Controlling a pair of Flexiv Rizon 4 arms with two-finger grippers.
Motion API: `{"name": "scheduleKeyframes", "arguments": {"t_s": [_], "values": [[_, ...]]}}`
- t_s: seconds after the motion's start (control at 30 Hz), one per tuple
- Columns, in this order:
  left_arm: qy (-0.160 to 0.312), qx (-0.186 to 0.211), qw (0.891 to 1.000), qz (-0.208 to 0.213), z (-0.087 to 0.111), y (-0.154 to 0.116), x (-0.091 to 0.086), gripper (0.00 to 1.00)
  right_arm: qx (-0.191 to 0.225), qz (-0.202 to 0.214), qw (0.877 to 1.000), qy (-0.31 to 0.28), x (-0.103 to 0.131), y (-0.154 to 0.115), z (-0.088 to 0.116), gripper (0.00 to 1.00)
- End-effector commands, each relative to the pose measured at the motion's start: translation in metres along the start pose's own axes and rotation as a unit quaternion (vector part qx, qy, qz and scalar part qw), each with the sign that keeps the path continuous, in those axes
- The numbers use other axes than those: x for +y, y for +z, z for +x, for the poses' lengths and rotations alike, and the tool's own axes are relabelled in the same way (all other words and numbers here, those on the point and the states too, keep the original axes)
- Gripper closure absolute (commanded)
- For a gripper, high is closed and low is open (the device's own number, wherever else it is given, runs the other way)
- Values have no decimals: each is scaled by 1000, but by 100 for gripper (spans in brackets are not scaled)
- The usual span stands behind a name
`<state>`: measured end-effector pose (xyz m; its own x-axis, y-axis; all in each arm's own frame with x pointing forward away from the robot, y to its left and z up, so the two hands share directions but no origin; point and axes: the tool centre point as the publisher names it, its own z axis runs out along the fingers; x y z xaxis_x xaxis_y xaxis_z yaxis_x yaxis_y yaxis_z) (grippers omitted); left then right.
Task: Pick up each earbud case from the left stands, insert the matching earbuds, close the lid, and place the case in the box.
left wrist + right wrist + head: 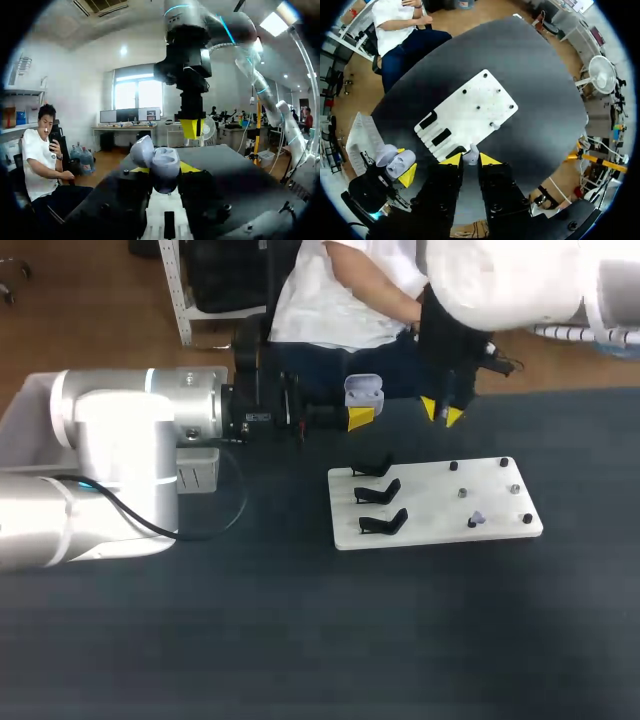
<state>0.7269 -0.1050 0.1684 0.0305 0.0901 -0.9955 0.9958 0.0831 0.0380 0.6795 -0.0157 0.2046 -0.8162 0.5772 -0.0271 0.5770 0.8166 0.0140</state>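
Observation:
My left gripper [360, 412] is shut on a lavender earbud case [363, 392] with its lid open, held above the table behind the white board [440, 530]. In the left wrist view the case [165, 159] sits between my fingers, and my right gripper [192, 128] hangs just ahead of it. My right gripper [440, 412] is to the right of the case at about the same height. In the right wrist view it [470, 161] is shut on a small lavender earbud [471, 152]. Three black stands [378, 494] on the board's left side are bare. Another lavender earbud [477, 519] rests among the pegs on the right side.
A pale box [22, 410] stands at the table's far left, partly hidden behind my left arm. Several small dark pegs [503, 463] stick up from the board's right half. The dark table surface [300, 640] spreads in front of the board.

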Motion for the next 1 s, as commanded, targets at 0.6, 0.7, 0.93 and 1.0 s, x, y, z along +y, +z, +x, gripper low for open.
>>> {"name": "scheduleKeyframes", "arguments": {"t_s": [0.6,0.7,0.93,1.0], "values": [[2,-3,1000,-4,1,0,-2,100,-38,-45,989,-138,62,-39,24,100],[2,-3,1000,-4,1,0,-2,100,-37,-46,988,-146,65,-40,21,100],[2,-3,1000,-4,1,0,-2,100,-42,-39,986,-159,71,-35,19,100],[2,-3,1000,-4,1,0,-2,100,-38,-38,985,-162,72,-34,20,100]]}}
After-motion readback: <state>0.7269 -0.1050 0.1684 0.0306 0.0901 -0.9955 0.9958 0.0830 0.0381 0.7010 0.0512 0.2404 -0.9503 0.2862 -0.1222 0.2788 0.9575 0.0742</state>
